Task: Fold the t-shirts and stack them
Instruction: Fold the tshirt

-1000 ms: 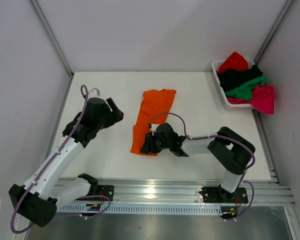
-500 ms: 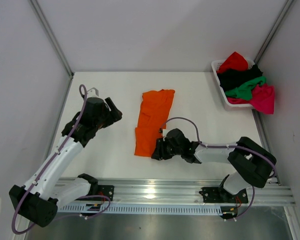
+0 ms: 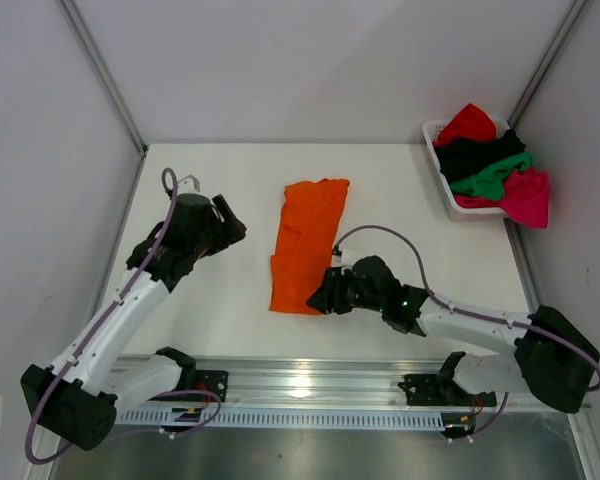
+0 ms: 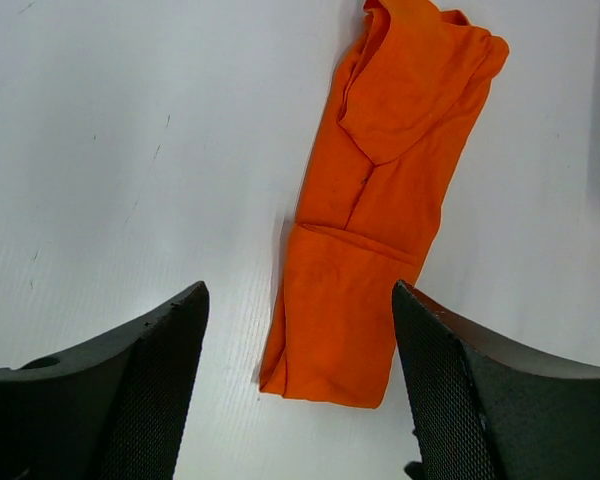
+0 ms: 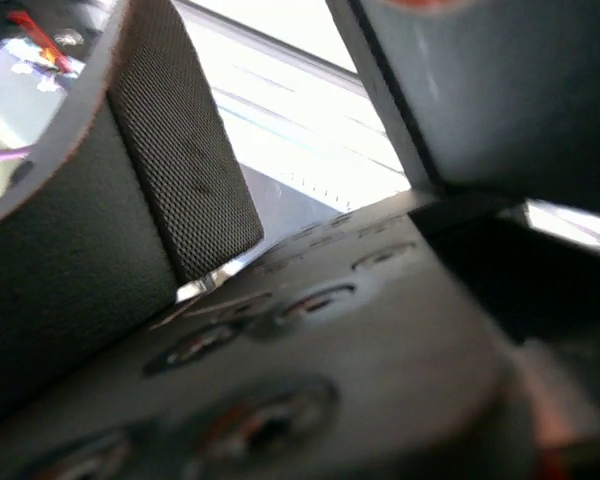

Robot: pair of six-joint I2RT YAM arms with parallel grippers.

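Toward the near side of the table [image 3: 410, 210], the right gripper [image 3: 323, 296] lay just beside the near hem of the orange t-shirt [image 3: 308, 240]. Its jaws stood partly apart. It risked snagging that hem and dragging the fold open. Farther left, the left gripper [image 3: 230, 220] hung wide apart, empty. The other t-shirts [image 3: 490, 178] sat heaped in the far-right basket [image 3: 435, 132].

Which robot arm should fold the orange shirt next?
Probably right: the right claw sits beside the near end of the orange shirt, while the left claw hovers open, apart from it.
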